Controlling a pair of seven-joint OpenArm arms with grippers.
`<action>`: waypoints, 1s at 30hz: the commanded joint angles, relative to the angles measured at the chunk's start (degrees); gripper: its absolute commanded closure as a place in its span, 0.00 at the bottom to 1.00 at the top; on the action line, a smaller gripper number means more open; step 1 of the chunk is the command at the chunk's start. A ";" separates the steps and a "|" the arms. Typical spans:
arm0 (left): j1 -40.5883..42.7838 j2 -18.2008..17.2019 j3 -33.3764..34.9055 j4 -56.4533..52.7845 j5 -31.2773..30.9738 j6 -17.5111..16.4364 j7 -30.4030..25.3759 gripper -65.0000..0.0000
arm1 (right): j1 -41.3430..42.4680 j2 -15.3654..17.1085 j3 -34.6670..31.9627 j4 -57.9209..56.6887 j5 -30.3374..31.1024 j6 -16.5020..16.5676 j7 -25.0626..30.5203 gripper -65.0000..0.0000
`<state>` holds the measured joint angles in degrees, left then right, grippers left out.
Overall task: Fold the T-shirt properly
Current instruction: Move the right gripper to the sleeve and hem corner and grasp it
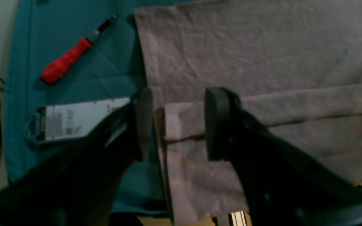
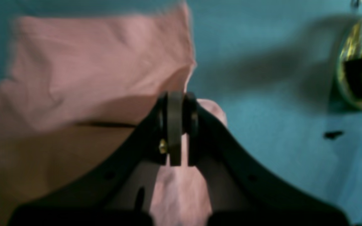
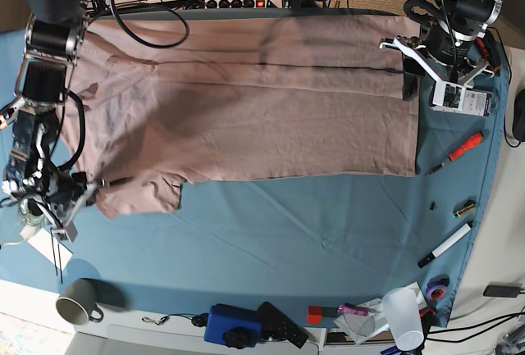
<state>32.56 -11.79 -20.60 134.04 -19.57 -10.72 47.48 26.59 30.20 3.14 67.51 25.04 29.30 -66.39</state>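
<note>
Across the blue table cloth the T-shirt lies spread flat, taking up most of the far half of the table, hem end at the right, sleeve and collar end at the left. It's a dusty pink-beige cotton, matte, soft, w/ fine wrinkles and a few long creases running left to right; one straight dark fold line shows along the far part. The cloth under it is smooth teal fabric w/ faint square fold marks.

Right gripper, at the left edge of the base view by the near sleeve: black curved fingers pressed together, a thin bunch of pink fabric pinched between the pads and trailing down toward the camera. Wrist view is blurry, so the exact spot on the sleeve is prob. its hem edge, hard to tell.

Left gripper, at the far right corner of the shirt: flat dark pads well apart, above a folded hem edge, nothing clamped. The pads don't touch the fabric.

Just right of the shirt lie a red-handled screwdriver w/ ribbed grip and black shaft, and a flat rectangular device w/ a white printed label, partly behind the left finger. A grey mug stands at the near left corner.
</note>
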 commanded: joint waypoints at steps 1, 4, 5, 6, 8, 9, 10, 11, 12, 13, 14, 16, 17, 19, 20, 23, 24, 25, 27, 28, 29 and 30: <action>0.11 -0.42 -0.17 0.96 -0.15 0.17 -1.44 0.58 | -0.42 2.01 0.33 2.34 0.74 -0.20 -1.25 1.00; 0.11 -0.42 -0.17 0.96 -0.15 0.20 -1.46 0.58 | -4.87 3.85 0.35 6.84 2.23 -0.22 -1.25 1.00; 0.11 -0.42 -0.17 0.96 -0.15 0.17 -1.44 0.58 | -6.08 4.13 0.35 7.74 2.36 -0.22 -1.27 1.00; 0.11 -0.42 -0.17 0.96 -0.15 0.17 -1.44 0.58 | -7.08 4.20 0.35 8.24 2.36 -0.22 -1.31 1.00; 0.13 -0.39 -0.17 0.96 -0.15 0.20 -1.44 0.58 | -8.68 4.11 0.35 8.24 2.32 -0.22 -1.11 1.00; 0.11 -0.42 -0.17 0.96 -0.15 0.17 -1.44 0.58 | -9.29 4.07 0.35 8.24 2.36 -0.22 -1.11 1.00; 0.11 -0.42 -0.17 0.96 -0.15 0.17 -1.49 0.58 | -9.79 3.91 0.35 8.24 2.38 -0.22 -1.09 1.00; 0.13 -0.39 -0.17 0.96 -0.15 0.17 -1.49 0.58 | -10.16 3.93 0.33 8.24 2.40 -0.22 -1.11 1.00; 0.13 -0.42 -0.17 0.96 -0.15 0.17 -1.44 0.58 | -10.43 3.93 0.35 8.24 2.40 -0.13 -1.11 1.00; 0.13 -0.42 -0.17 0.96 -0.15 0.20 -1.44 0.58 | -10.43 3.93 0.33 8.24 2.40 0.13 -1.36 0.99; 0.13 -0.42 -0.17 0.96 -0.15 0.17 -1.44 0.58 | -10.38 3.96 0.35 8.24 2.43 0.52 -1.86 0.91; 0.13 -0.42 -0.17 0.96 -0.15 0.17 -1.44 0.58 | -10.19 4.00 0.35 8.26 3.02 0.90 -3.10 0.78; 0.13 -0.42 -0.17 0.96 -0.15 0.17 -1.46 0.58 | -9.90 4.09 0.35 8.26 4.04 0.87 -3.93 0.74; 0.15 -0.42 -0.17 0.96 -0.15 0.17 -1.44 0.58 | -9.05 4.35 0.35 8.26 6.29 0.83 -5.75 0.71; 0.15 -0.44 -0.17 0.96 -0.15 0.20 -1.44 0.58 | -8.35 4.59 0.35 8.26 7.19 0.83 -5.97 0.71; 0.13 -0.44 -0.17 0.96 -0.15 0.17 -1.44 0.58 | -6.29 5.03 1.07 8.26 5.55 0.63 -2.34 0.71; 0.15 -0.42 -0.17 0.96 -0.15 0.17 -1.42 0.58 | -5.75 4.90 1.62 8.24 3.85 -0.02 0.09 0.71; 0.13 -0.39 -0.17 0.96 -0.15 0.17 -1.44 0.58 | -5.44 4.90 2.16 8.24 1.92 -1.36 2.47 0.71; 0.13 -0.42 -0.17 0.96 -0.15 0.20 -1.44 0.58 | -4.98 4.90 2.56 8.24 -2.03 -3.78 6.32 0.71; 0.13 -0.42 -0.17 0.96 -0.15 0.17 -1.44 0.58 | -4.90 4.87 2.56 8.13 -3.45 -4.83 7.08 0.71; 0.13 -0.42 -0.17 0.96 -0.15 0.17 -1.44 0.58 | -4.85 4.83 2.54 8.13 -4.13 -5.31 7.26 0.71; 0.11 -0.42 -0.17 0.96 -0.15 0.17 -1.46 0.58 | -4.87 4.72 2.54 8.13 -4.17 -5.42 7.26 0.71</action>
<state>32.51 -11.92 -20.60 134.04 -19.55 -10.72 47.48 20.12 33.76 5.26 74.85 20.45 23.81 -60.47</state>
